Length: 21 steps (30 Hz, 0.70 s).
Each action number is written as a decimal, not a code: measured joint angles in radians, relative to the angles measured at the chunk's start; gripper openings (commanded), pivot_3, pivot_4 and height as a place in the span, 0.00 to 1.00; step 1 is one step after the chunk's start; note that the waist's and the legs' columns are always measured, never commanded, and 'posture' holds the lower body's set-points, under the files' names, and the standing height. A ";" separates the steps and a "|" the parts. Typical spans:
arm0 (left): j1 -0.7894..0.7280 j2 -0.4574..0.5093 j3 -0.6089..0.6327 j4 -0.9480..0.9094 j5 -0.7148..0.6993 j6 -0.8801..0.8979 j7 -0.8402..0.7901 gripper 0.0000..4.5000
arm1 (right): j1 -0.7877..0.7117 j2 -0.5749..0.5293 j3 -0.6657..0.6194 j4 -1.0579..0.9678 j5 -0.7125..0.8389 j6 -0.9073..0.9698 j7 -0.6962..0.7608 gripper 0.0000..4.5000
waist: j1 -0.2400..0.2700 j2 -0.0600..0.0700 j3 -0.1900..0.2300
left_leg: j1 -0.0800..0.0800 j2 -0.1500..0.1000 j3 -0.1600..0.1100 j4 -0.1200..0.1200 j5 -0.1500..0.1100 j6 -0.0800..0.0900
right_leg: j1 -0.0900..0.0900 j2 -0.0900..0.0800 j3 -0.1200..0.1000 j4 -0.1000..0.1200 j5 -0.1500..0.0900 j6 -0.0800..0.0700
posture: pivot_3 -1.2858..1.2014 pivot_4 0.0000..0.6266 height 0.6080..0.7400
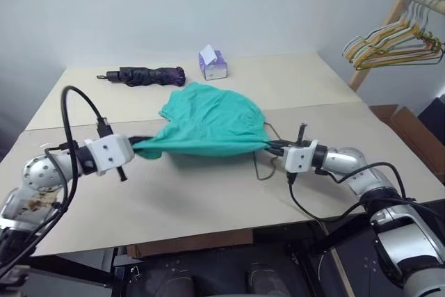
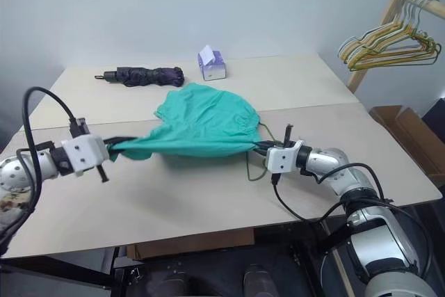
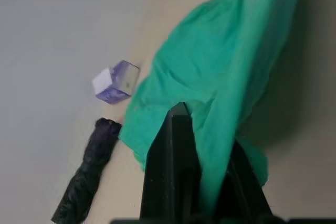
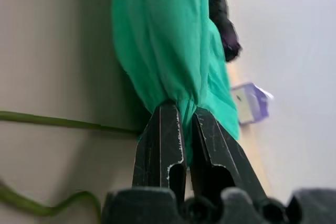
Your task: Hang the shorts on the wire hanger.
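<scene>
The teal-green shorts are stretched low over the middle of the tan table, held at both ends. My left gripper is shut on the shorts' left end, the cloth pinched between its black fingers. At the other end my right gripper is shut on the shorts, with fabric bunched between its fingers. The wire hanger lies on the table under and just in front of the shorts' right end; its thin olive wire crosses the tabletop beside my right gripper. Most of the hanger is hidden by the cloth.
A folded dark purple umbrella and a small purple tissue box lie at the back of the table. A bunch of pale green and yellow hangers hangs from a wooden rack at the right. A seam crosses the tabletop.
</scene>
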 measured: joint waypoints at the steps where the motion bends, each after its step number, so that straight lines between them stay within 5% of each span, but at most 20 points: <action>1: 0.037 0.033 0.001 -0.018 -0.014 0.002 -0.054 0.01 | 0.011 -0.008 0.004 -0.017 -0.002 -0.004 0.015 0.00 | 0.003 0.000 0.000 | -0.001 0.000 0.000 0.000 -0.001 0.001 | -0.001 0.000 0.000 0.000 -0.001 0.000 | 0.54 0.08 1.00; 10: 0.229 0.211 0.037 -0.151 -0.072 0.045 -0.371 0.01 | 0.115 -0.030 0.033 -0.162 -0.027 -0.014 0.077 0.00 | 0.032 -0.001 0.001 | -0.003 0.001 0.002 0.001 -0.001 0.002 | -0.003 0.000 0.000 0.001 -0.001 -0.001 | 0.54 0.07 1.00; 21: 0.359 0.231 0.098 -0.228 -0.068 0.066 -0.463 0.01 | 0.382 -0.140 0.031 -0.557 0.138 0.219 0.245 0.00 | 0.036 -0.002 0.001 | -0.003 0.001 0.002 0.002 -0.002 0.003 | -0.002 0.001 0.000 0.001 -0.003 -0.002 | 0.53 0.07 1.00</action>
